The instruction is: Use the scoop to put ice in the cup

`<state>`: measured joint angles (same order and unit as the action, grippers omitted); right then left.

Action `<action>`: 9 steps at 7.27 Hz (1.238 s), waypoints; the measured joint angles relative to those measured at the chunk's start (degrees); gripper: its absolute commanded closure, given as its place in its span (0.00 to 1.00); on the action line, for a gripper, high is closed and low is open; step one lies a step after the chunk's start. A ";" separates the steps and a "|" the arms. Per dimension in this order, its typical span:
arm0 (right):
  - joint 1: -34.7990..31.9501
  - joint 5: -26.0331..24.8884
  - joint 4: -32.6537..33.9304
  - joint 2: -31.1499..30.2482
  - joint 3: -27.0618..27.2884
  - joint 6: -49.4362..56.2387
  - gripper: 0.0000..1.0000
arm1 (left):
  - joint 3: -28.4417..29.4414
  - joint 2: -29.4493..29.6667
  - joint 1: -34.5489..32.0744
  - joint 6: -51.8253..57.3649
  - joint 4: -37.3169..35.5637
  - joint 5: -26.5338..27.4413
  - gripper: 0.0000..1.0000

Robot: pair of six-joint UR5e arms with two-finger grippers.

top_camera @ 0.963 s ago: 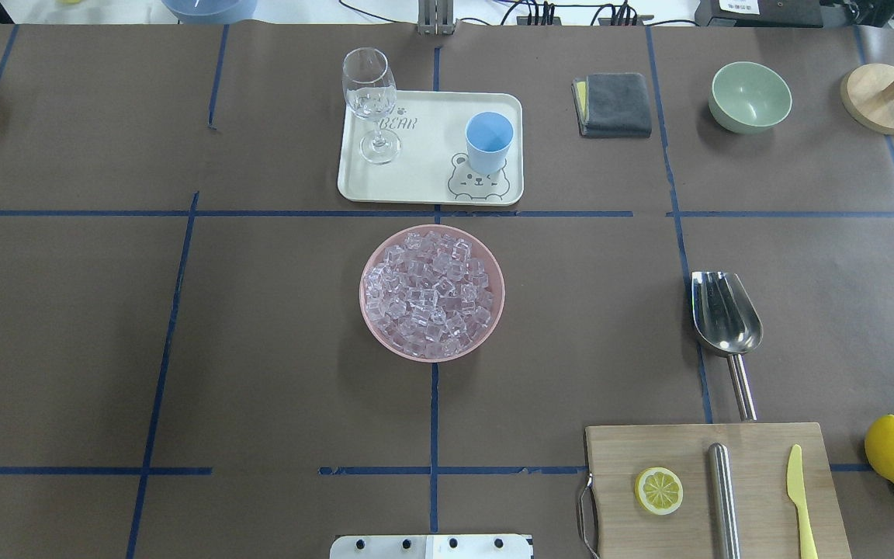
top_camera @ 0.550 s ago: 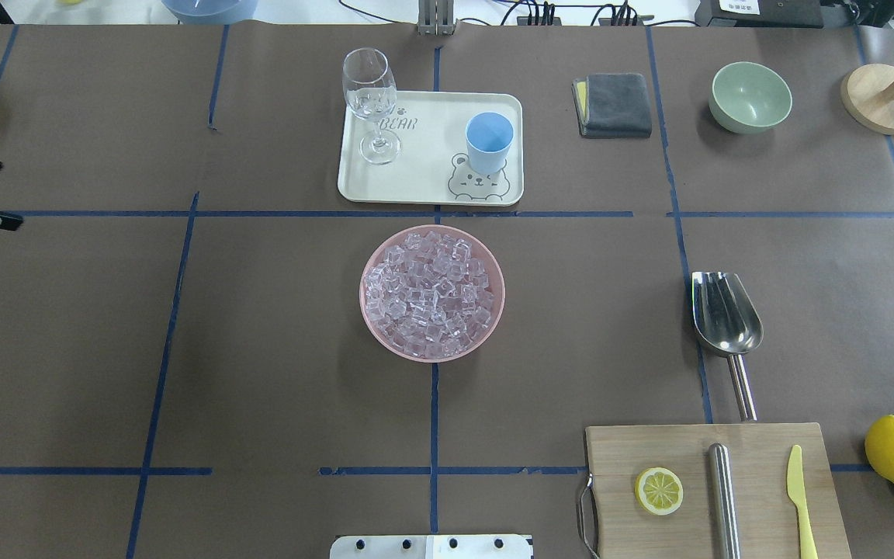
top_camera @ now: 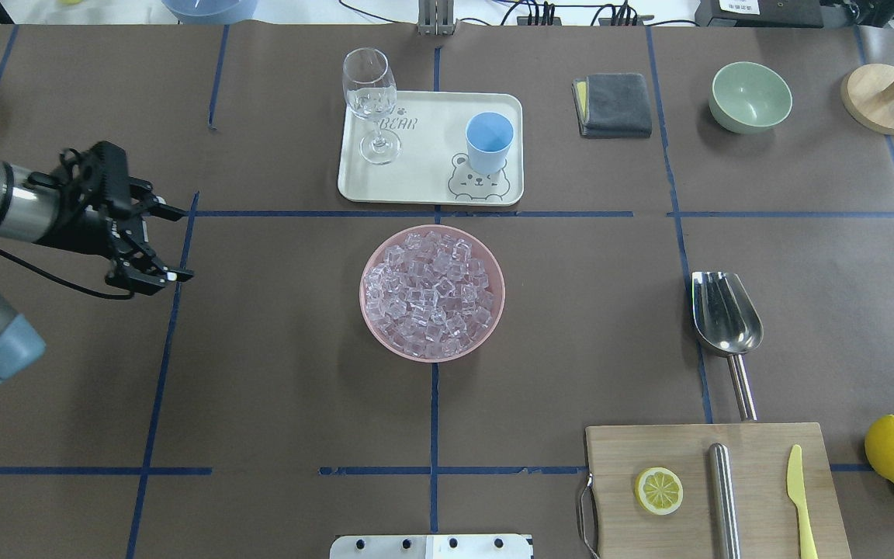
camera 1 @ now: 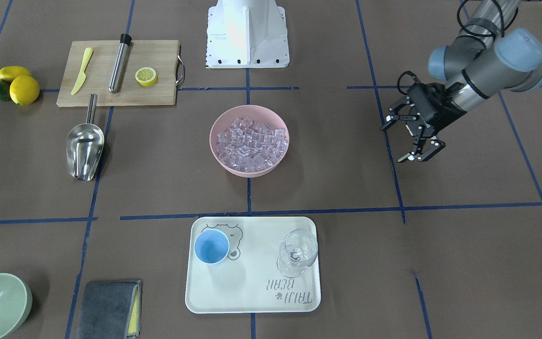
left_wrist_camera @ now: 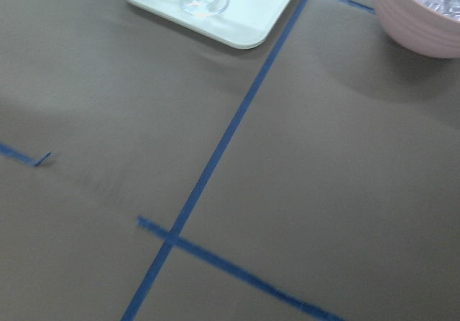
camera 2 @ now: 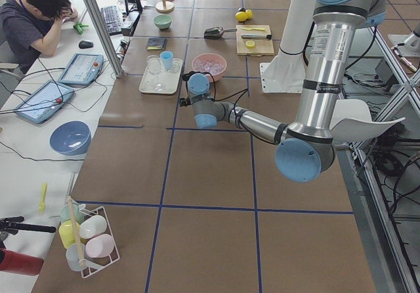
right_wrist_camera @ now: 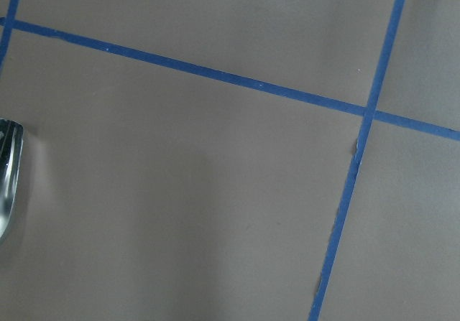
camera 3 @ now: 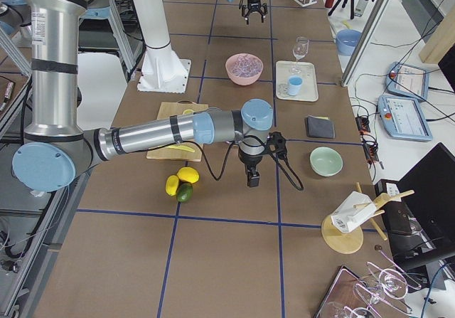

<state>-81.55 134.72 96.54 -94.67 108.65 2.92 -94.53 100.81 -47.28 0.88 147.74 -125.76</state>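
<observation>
1. The table (top_camera: 276,388) is wearing brown paper with blue tape lines, and all the task's things are resting on it.
2. The wooden cutting board (top_camera: 672,450) is lying at the near edge on the robot's right side.
3. The cream tray (top_camera: 424,182) is sitting beyond the centre and is carrying the cup and a stemmed glass (top_camera: 370,97).
4. The pink bowl (camera 1: 247,170) is standing at the centre, just on the robot's side of the tray, and is holding the ice (top_camera: 430,293) in a full heap.
5. The scoop (top_camera: 726,310) is lying flat on the robot's right side, trough up. Its handle is pointing toward the board and its end is reaching the board's edge. Nothing is touching it.
6. The left gripper (top_camera: 183,243) is hovering over the table on the robot's left side with its fingers (top_camera: 174,275) spread wide and nothing between them. The bowl is lying well apart from it, and the scoop is lying farther away, across the bowl.
7. The right gripper (camera 3: 253,177) is showing only in the right side view, hanging above the table near the lemons (camera 3: 188,175). Its fingers are open. Its wrist camera is catching only the scoop's edge at the left border.
8. The light-blue cup (top_camera: 489,140) is standing upright on the tray's right part, on the bear drawing, apart from both grippers.
</observation>
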 measured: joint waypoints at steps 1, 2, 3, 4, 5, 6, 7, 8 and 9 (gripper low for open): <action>1.06 0.01 -0.02 0.01 0.64 -0.75 0.00 | 1.78 2.38 4.08 -0.13 2.50 4.50 0.00; 2.36 0.01 -0.03 0.01 1.72 -2.57 0.00 | 4.53 4.79 7.37 -0.18 5.70 6.72 0.00; 3.96 0.01 -0.03 0.03 2.97 -4.91 0.00 | 7.73 6.55 9.95 -0.14 10.22 7.54 0.00; 5.41 0.01 -0.03 0.37 3.85 -6.78 0.00 | 10.53 8.07 12.09 -0.01 14.17 7.86 0.00; 6.65 -0.01 -0.03 1.19 4.33 -8.68 0.00 | 12.70 10.09 13.77 0.00 16.03 8.00 0.00; 8.08 -0.07 -0.05 2.24 4.68 -11.14 0.00 | 14.43 12.14 14.80 -0.17 16.72 8.05 0.00; 9.87 -0.27 -0.09 3.30 5.26 -14.38 0.00 | 15.26 13.38 15.22 -0.58 16.90 8.07 0.00; 11.94 -0.62 -0.11 4.11 6.44 -18.22 0.00 | 15.69 14.04 15.38 -1.07 16.86 8.07 0.00; 14.39 -1.26 -0.12 4.61 8.33 -22.64 0.00 | 16.06 14.44 15.42 -1.41 16.75 8.07 0.00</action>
<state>-67.16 133.46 96.42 -90.05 116.97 -19.73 -78.48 115.25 -31.85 -0.54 164.49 -117.69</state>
